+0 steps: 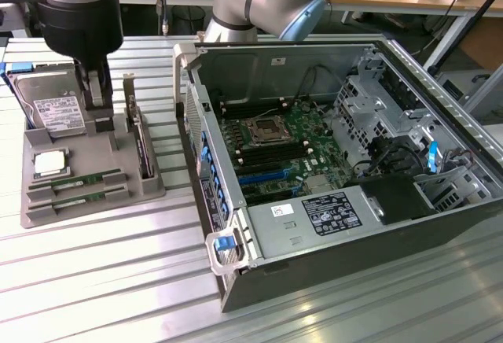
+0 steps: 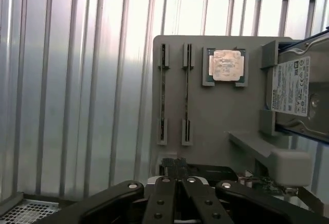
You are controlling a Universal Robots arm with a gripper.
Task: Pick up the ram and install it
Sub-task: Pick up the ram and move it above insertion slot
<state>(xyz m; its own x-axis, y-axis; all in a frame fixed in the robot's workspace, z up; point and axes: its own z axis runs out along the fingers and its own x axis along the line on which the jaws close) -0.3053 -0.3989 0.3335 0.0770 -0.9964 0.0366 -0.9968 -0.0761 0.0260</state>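
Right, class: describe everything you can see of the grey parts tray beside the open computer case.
The grey parts tray looks like matte moulded plastic and lies flat on the ribbed metal table, on the exterior view's left of the computer case. Its slots hold two RAM sticks on edge; recesses hold a silver CPU and a hard drive.

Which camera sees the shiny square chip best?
The wrist view: it looks straight down on the chip, its whole silver top showing. The exterior view shows the chip at a slant, on the tray at that view's left.
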